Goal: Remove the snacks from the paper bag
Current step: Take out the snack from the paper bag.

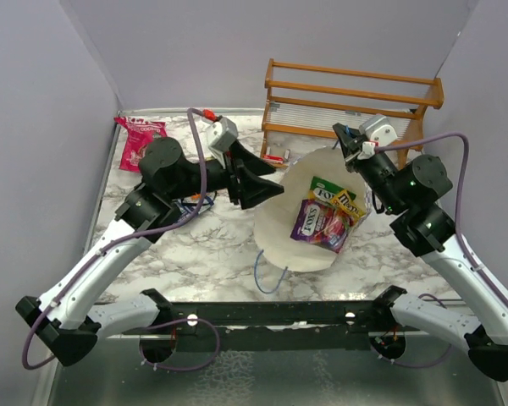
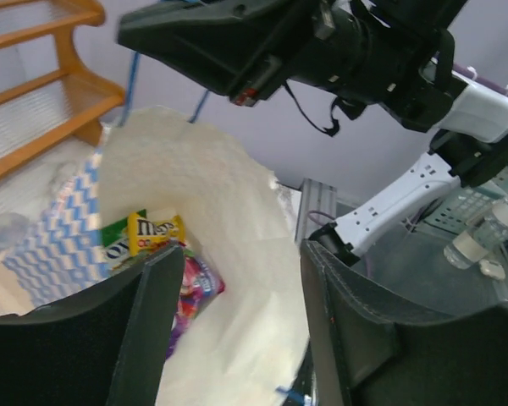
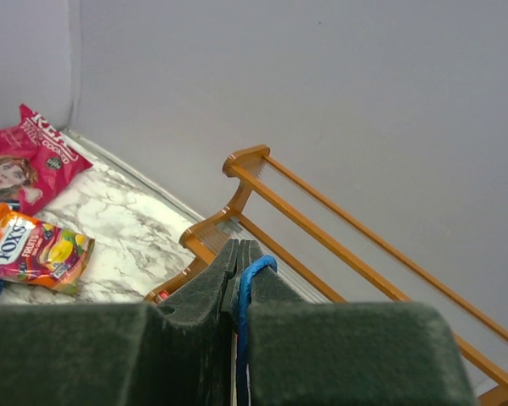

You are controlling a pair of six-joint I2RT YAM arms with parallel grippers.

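Observation:
The paper bag (image 1: 296,241) lies open toward the camera, cream inside, with several snacks (image 1: 326,218) in it: a green-yellow packet, a yellow one and a purple one. My right gripper (image 1: 349,139) is shut on the bag's blue cord handle (image 3: 252,279) and holds the far rim up. My left gripper (image 1: 267,188) is open at the bag's left rim; in the left wrist view (image 2: 237,279) its fingers frame the mouth, with the packets (image 2: 157,241) beyond. A pink-red bag (image 1: 138,139) lies at the far left, and an orange packet (image 3: 38,249) lies near it.
A wooden rack (image 1: 351,106) stands at the back right, just behind the right gripper. The second blue handle (image 1: 267,275) trails off the bag's near edge. Grey walls close in the marble table (image 1: 195,245) on three sides.

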